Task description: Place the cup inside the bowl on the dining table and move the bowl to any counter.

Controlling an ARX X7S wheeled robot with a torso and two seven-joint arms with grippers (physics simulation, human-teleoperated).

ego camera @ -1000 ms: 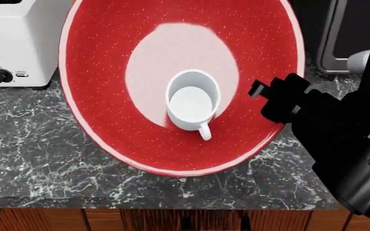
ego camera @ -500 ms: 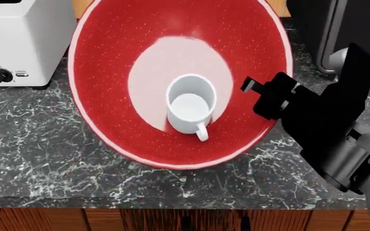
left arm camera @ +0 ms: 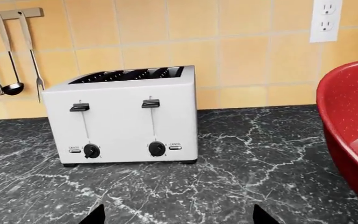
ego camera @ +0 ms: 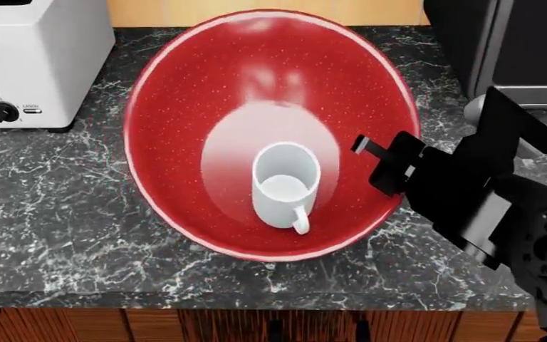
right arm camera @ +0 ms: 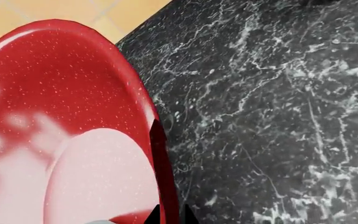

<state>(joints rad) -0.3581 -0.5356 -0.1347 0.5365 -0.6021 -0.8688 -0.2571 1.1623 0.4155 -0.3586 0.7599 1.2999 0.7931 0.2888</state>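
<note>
Head view, near to far. Counter [ego camera: 74, 249] front edge at 6 o'clock: black white-veined marble over reddish-brown wood cabinet fronts.

Right gripper [ego camera: 380, 162] comes in from 4 o'clock, fingers pinched on the bowl [ego camera: 211, 92] rim at the bowl's 3 o'clock side. Right wrist view confirms it: two dark fingertips [right arm camera: 157, 135] closed narrow with the pale rim between them, one inside the wall, one outside, against the marble.

Cup [ego camera: 286, 184] is inside the bowl, upright, just below bowl centre, toward 6 o'clock. Handle points at 6 o'clock, toward the counter's front edge. Cup interior looks empty white.

Bowl sits over the counter top, mid-frame. Can't tell from the head view whether its base is touching the marble or hanging just above it.

Left gripper [left arm camera: 175, 215]: only two dark fingertips at the frame edge in the left wrist view, spread wide apart, nothing between them. It faces a white four-slot toaster [left arm camera: 126, 116] on the counter, with the bowl's outer wall just at its side.

Far: toaster at 10 o'clock, a dark appliance [ego camera: 501, 50] at 2 o'clock, yellow tiled wall [left arm camera: 229, 46] behind, with a utensil rail [left arm camera: 8, 14] and a socket [left arm camera: 326, 18] seen only in the left wrist view.
</note>
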